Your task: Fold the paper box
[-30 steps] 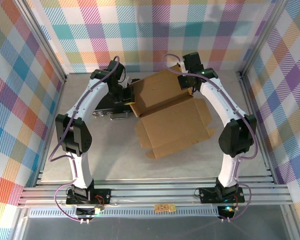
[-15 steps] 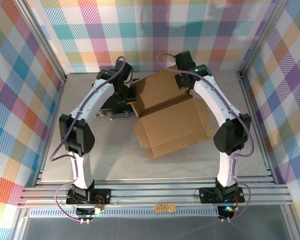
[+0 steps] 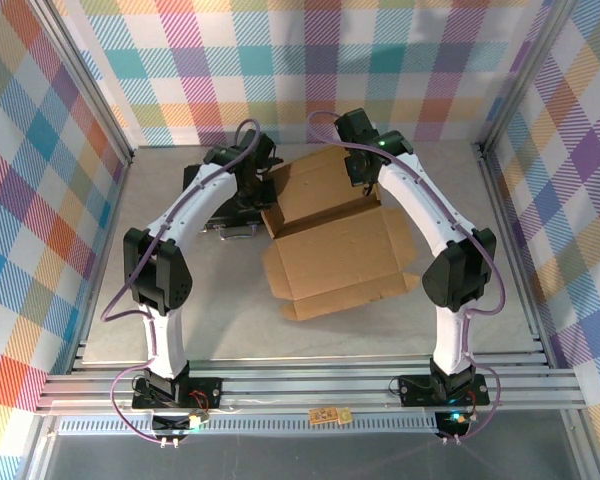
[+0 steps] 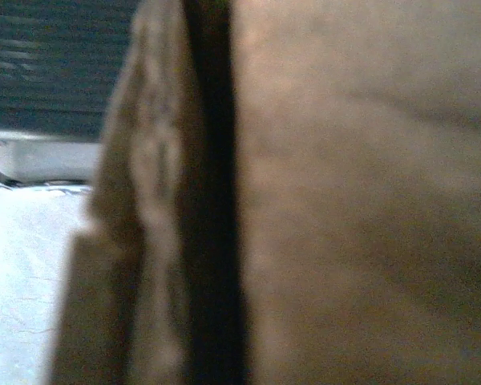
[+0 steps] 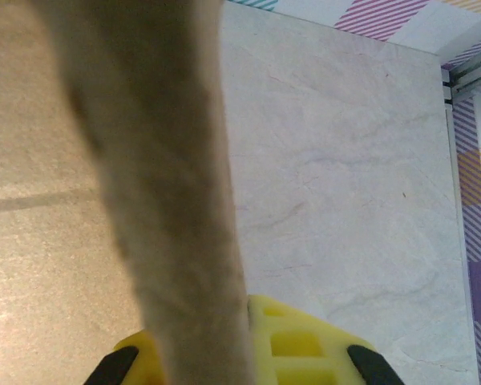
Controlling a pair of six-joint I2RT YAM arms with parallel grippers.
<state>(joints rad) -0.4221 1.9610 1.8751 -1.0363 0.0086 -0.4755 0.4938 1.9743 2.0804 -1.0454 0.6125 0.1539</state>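
**Stage of folding and arm pose.** The paper box lies at the middle of the worktop, mostly unfolded. Its broad base panel rests flat, with low side flaps just starting to stand along the left and near edges. The rear panel is tilted up from its crease toward the back wall. No wall is locked and no lid is closed, so the task appears to be at an early stage. Raising the remaining sides, tucking the flaps and closing the lid all appear to remain.

Both arms arch forward from their bases and meet at the rear panel. The left end effector sits at the panel's left edge, in front of the black case. Its fingers are pressed together, apparently on the cardboard, which looms blurred across the left wrist view. The right end effector sits at the panel's far right corner. The right wrist view shows its yellow pads pinching a cardboard edge above bare worktop.
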